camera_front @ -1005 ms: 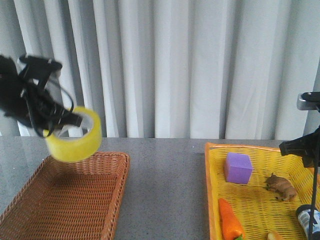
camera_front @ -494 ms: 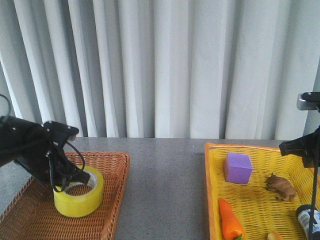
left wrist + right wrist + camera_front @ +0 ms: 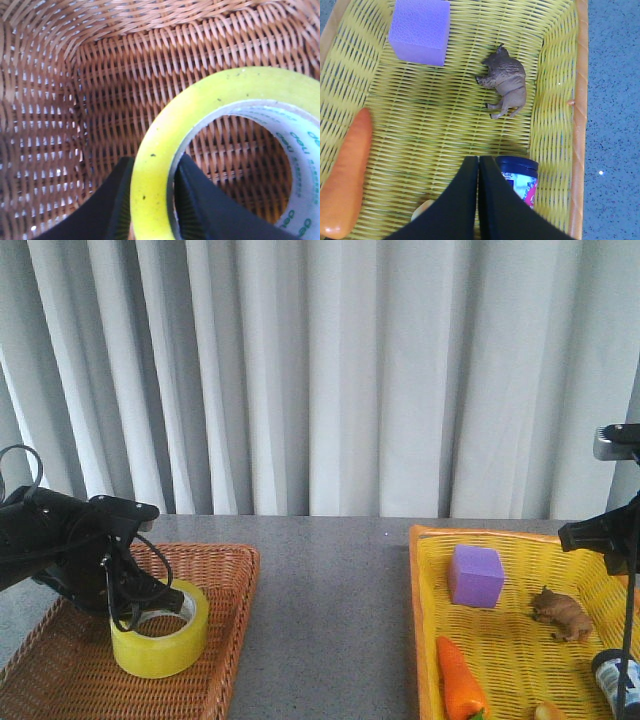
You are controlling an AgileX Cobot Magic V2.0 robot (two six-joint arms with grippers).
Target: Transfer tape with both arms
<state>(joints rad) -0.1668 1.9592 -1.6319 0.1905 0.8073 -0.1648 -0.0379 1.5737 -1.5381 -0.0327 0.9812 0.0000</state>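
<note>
Clamped across the wall of the wide roll of translucent yellow packing tape (image 3: 165, 165), the left gripper (image 3: 152, 210) has one black finger outside the roll and one inside its white printed core. Seen from the front, the roll (image 3: 160, 632) sits flat on the floor of the brown woven wicker basket (image 3: 225, 640), the cloth-wrapped left arm (image 3: 60, 550) bent over it. A roll like this is probably light and rigid, its slick face liable to slip, so this wall pinch looks the soundest hold. Farther right, the right gripper (image 3: 478, 200) hangs with fingers pressed together on nothing, above the yellow plastic basket (image 3: 425, 570) holding a purple foam cube (image 3: 476, 575).
</note>
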